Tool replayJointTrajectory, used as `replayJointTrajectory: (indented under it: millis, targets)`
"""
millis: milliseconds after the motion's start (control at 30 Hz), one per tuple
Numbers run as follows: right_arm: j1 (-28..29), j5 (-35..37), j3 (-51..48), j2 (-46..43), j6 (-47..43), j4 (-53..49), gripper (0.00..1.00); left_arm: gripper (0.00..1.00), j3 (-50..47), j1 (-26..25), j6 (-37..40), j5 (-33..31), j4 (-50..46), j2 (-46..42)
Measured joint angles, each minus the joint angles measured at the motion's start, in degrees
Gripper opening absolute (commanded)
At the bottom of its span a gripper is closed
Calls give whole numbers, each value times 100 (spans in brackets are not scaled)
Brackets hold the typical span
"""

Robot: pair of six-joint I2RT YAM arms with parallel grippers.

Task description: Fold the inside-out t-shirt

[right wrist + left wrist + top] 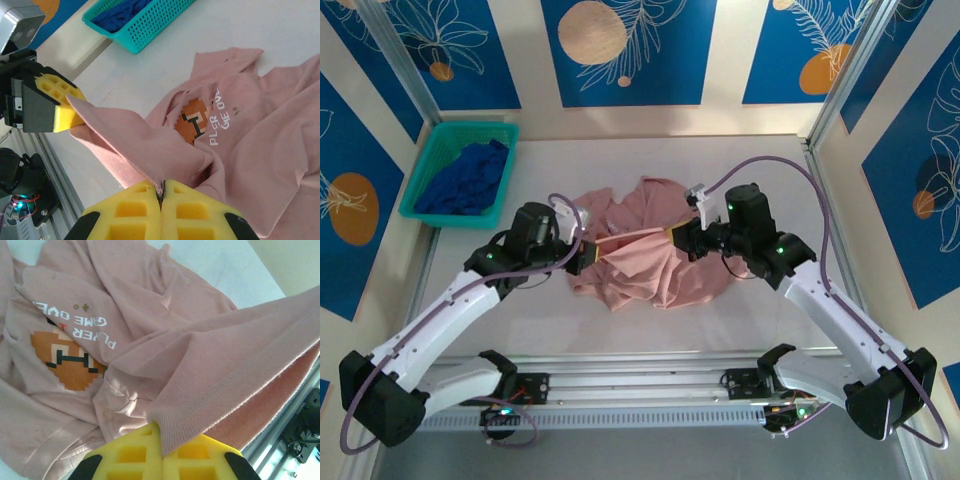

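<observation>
Left gripper (590, 255), right gripper (671, 236) on t-shirt (655, 280), table (770, 170)

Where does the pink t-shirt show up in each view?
Top view: t-shirt mid-table, between the left hand and right hand.
Left wrist: t-shirt across the picture, edge pinched at bottom centre.
Right wrist: t-shirt centre and right, edge pinched at bottom.
Shared landmark: the taut strip stretched between both hands.

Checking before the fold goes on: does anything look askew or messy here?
Yes. The pink t-shirt lies bunched in a heap, not flat, and one edge is pulled taut above the table between the left tool and right tool, both shut on it.
</observation>
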Motion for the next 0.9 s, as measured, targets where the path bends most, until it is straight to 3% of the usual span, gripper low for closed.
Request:
replayJointTrajectory:
  millis: [200,500,633,900]
  targets:
    - [-11,190,199,258,72,-162,0,0,-98,0,-4,118,293,146]
    - [-153,328,236,699,225,-245,0,4,186,0,-116,35,428,1226]
    - [-337,334,251,1187,339,-251,0,13,236,4,-155,-31,470,1644]
    - [-734,264,608,2404,382,-315,0,41,275,144,229,-94,964,2092]
